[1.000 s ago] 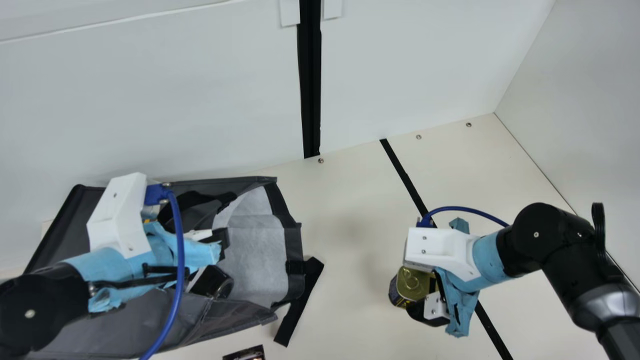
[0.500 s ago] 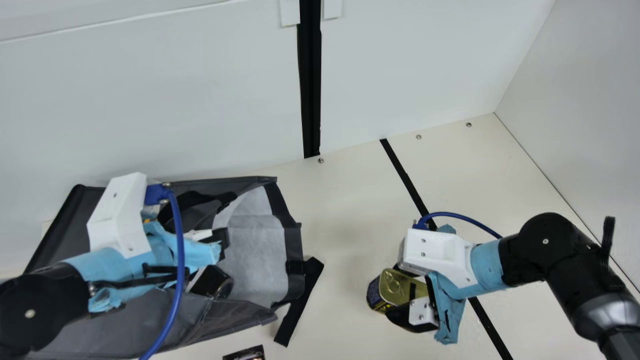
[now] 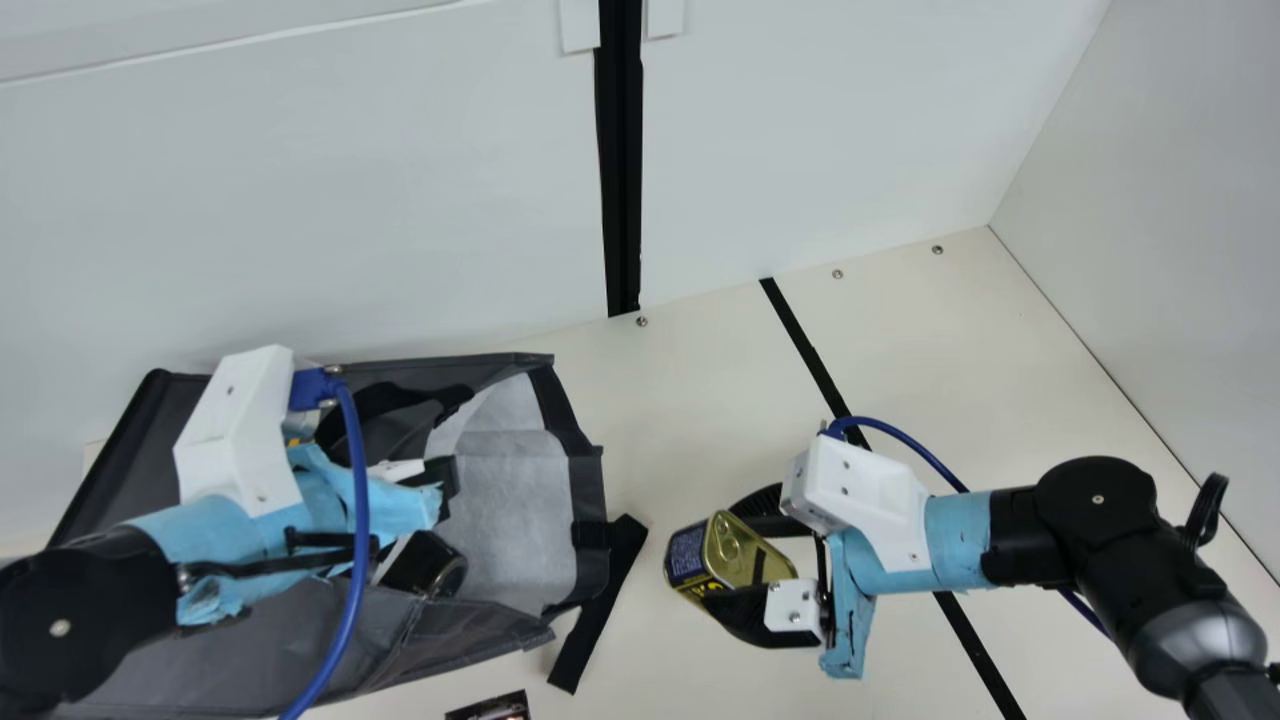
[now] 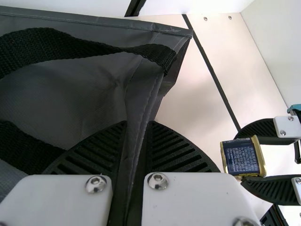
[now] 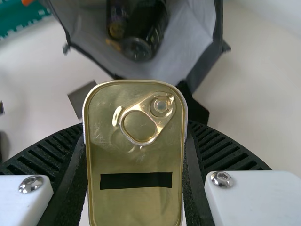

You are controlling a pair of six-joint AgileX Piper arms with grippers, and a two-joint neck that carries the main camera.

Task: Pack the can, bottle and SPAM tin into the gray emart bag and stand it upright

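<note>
OK, SPAM tin (image 3: pixel 735 552) is short of the gray emart bag (image 3: pixel 588 500), between the right jaws, parted only its width, pull-ring lid (image 5: pixel 136 160) facing back, likely so the far end enters first. Left jaws are pinched on a bag edge, seemingly bracing the mouth for it.

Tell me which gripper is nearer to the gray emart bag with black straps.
Left. The left gripper grips an edge of the bag; the right gripper is beyond its open end, apart from it, holding the gold-lidded blue metal tin.
</note>
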